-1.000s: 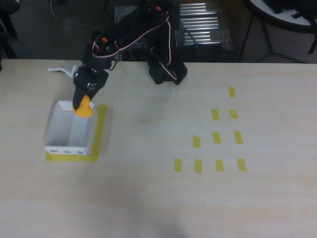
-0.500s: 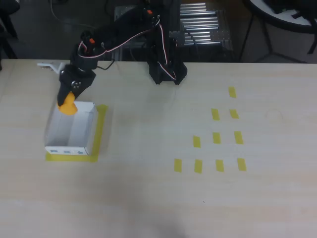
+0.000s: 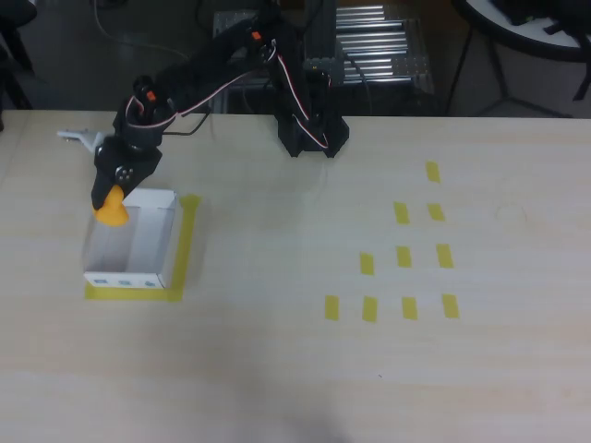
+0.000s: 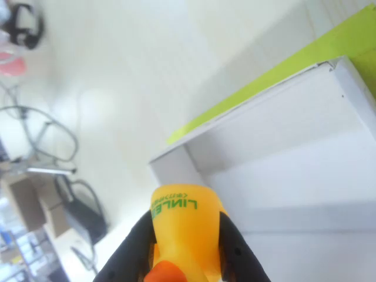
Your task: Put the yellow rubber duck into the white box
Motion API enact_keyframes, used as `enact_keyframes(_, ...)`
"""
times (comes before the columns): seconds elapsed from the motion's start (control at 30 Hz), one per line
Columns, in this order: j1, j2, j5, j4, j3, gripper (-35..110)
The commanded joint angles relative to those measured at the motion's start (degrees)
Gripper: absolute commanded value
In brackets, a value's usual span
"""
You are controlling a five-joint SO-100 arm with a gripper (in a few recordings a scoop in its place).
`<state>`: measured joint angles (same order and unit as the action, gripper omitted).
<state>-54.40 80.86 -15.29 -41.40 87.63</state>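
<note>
The yellow rubber duck (image 3: pixel 113 209) hangs over the far left corner of the white box (image 3: pixel 148 251) in the overhead view, held by my gripper (image 3: pixel 111 199), which is shut on it. In the wrist view the duck (image 4: pixel 185 229) fills the bottom centre, its underside with green lettering facing the camera, pinched between two black fingers (image 4: pixel 234 249). Beyond it the box (image 4: pixel 294 153) shows its open inside and a corner wall. Bluish marks run along the box's near outer side in the overhead view.
Yellow tape (image 3: pixel 185 249) frames the box on the table. Several small yellow tape rectangles (image 3: pixel 404 257) lie to the right. The arm's black base (image 3: pixel 312 137) stands at the table's far edge, with a metal rack (image 3: pixel 369 55) behind it.
The gripper carried the duck leftward, from above the box's far right part to above its far left corner.
</note>
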Motion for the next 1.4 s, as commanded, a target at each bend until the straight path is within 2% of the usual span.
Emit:
enact_keyframes(0.0, -1.32, 0.53, -2.55, 4.31, -4.75, 0)
enact_keyframes(0.33, -1.05, 0.35, -5.36, 5.19, -2.90, 17)
enact_keyframes(0.53, -0.97, 0.35, -5.45, 7.38, -1.23, 22)
enact_keyframes(1.37, 0.18, 5.89, -9.84, 15.12, 10.46, 22)
